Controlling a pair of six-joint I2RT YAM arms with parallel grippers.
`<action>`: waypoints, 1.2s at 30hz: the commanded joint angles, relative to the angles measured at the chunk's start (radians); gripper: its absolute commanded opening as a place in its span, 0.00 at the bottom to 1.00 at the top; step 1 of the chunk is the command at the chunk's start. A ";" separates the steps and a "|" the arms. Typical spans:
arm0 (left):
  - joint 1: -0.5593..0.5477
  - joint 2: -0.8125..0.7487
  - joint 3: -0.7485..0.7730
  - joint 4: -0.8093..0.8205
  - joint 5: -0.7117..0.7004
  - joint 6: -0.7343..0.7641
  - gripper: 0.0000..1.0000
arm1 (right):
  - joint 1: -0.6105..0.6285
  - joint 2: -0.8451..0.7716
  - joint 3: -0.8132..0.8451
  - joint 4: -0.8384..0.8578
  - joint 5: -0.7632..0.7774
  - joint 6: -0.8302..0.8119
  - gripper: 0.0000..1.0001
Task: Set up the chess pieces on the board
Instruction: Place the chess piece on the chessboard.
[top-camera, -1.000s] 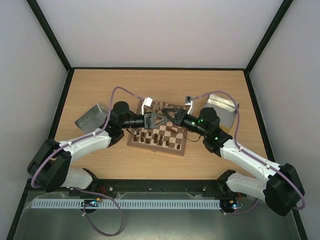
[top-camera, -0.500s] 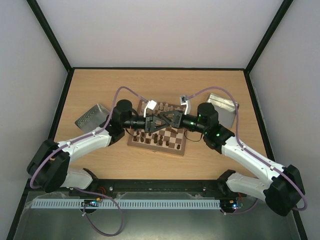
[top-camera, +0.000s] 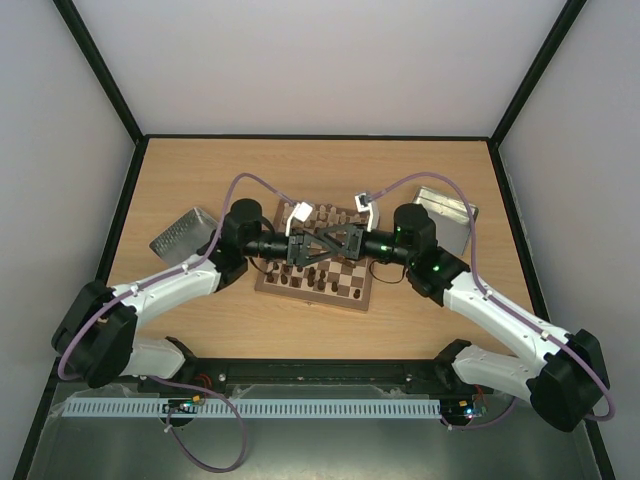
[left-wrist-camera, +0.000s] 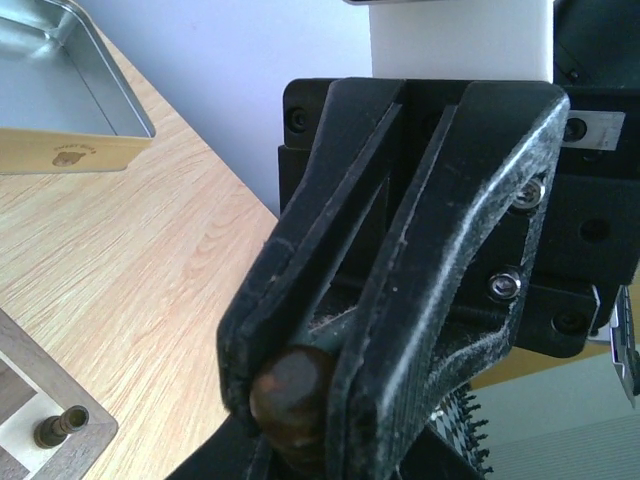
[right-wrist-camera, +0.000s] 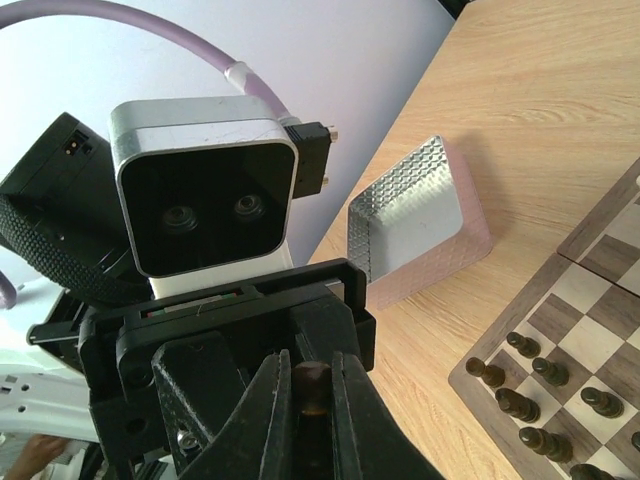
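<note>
Wood-grain table (top-camera: 200, 180) all round, and your board (top-camera: 320, 300) sits mid-table, between a tilted tin (top-camera: 182, 235) on the left and a flat tin (top-camera: 450, 215) on the right. Above the board, your left gripper (top-camera: 316, 244) and right gripper (top-camera: 332, 243) meet nose to nose. The right one's clamped on a dark piece (left-wrist-camera: 290, 392). The left one's jaws barely show at the bottom of its own view, so I can't tell whether they're open or closed. Other dark pieces (top-camera: 300, 277) crowd the board's near rows.
</note>
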 joint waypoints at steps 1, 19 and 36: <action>0.037 -0.037 0.018 0.124 -0.021 -0.010 0.18 | 0.018 0.011 0.002 -0.110 -0.161 -0.047 0.08; 0.056 -0.035 0.008 0.161 0.068 0.000 0.03 | 0.011 0.013 0.045 -0.190 -0.220 -0.113 0.23; -0.044 -0.018 0.181 -0.454 -0.328 0.852 0.02 | 0.009 0.012 0.305 -0.543 0.236 -0.147 0.51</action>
